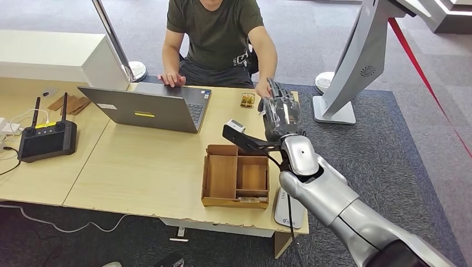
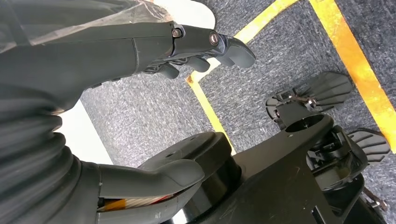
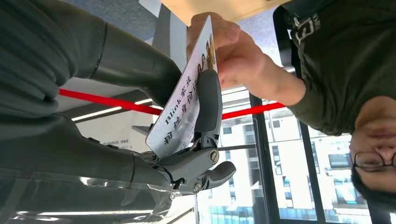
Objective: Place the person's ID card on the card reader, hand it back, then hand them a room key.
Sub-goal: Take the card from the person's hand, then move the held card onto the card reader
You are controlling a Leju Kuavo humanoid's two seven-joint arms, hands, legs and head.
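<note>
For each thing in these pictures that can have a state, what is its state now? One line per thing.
Card: held at one end by the right hand, at the other end by the person's hand.
Left hand: holds nothing, fingers apart, above the carpet.
Laptop: open, screen turned to the person.
Wooden tray: on the table, compartments open at the top.
Handheld controller: on the table, antennas up.

A light wooden desk (image 1: 139, 167) stands on grey carpet (image 1: 389, 139) marked with yellow tape lines (image 2: 355, 60).
</note>
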